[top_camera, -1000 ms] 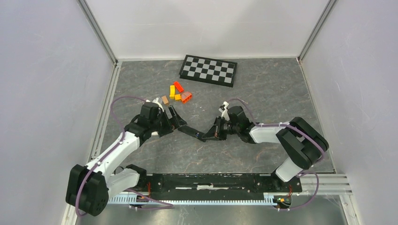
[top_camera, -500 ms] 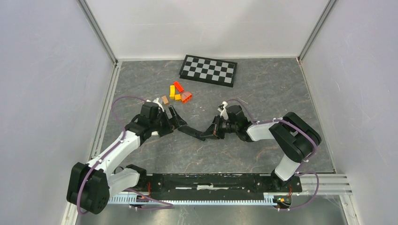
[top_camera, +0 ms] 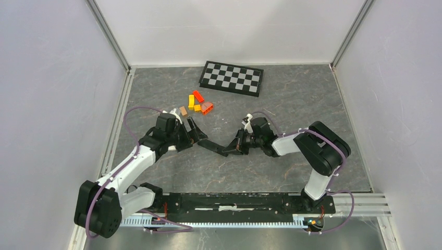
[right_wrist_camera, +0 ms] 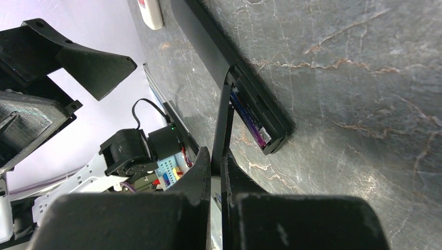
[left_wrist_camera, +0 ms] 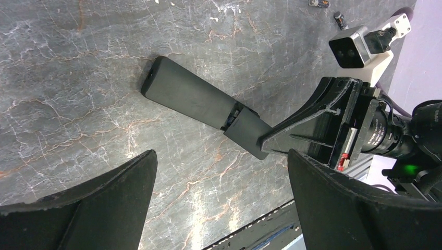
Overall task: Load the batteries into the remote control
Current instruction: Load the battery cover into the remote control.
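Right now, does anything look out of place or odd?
The battery cover sticks up from the remote at an angle, pinched in the right gripper, exposing a purple battery. Two more batteries lie loose.

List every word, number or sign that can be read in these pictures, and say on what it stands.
No text can be read.
The battery in the open remote control has a purple wrap; any print on it is too blurred.
The loose batteries and the chessboard show no legible marks.

Matt black plastic remote control [left_wrist_camera: 193, 101]
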`<state>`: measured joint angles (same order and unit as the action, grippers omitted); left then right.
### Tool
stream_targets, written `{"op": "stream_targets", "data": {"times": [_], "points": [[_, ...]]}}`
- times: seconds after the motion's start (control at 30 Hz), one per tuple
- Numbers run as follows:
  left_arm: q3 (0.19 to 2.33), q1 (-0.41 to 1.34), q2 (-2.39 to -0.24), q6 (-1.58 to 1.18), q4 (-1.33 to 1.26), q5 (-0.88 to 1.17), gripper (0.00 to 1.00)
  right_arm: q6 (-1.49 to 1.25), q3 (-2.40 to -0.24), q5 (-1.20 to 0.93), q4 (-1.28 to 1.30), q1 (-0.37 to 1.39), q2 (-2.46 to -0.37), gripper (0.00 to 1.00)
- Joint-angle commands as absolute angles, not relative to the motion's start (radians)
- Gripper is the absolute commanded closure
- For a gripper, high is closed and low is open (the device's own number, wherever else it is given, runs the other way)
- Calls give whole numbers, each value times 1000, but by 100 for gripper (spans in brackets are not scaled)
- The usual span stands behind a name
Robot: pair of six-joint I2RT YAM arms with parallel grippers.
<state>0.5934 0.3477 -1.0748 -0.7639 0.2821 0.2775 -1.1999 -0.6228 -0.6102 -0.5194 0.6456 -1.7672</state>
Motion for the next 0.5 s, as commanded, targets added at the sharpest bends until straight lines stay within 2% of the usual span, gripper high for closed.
{"op": "stream_targets", "data": {"times": [0.0,0.47], "points": [[589,339,-1074,-729,255,298,0,-1212,-654,-604,-572,638,-1787,100],[588,339,-1070,-730,256,299,0,-1295,-611,-605,-654,625,-1807,100]]}}
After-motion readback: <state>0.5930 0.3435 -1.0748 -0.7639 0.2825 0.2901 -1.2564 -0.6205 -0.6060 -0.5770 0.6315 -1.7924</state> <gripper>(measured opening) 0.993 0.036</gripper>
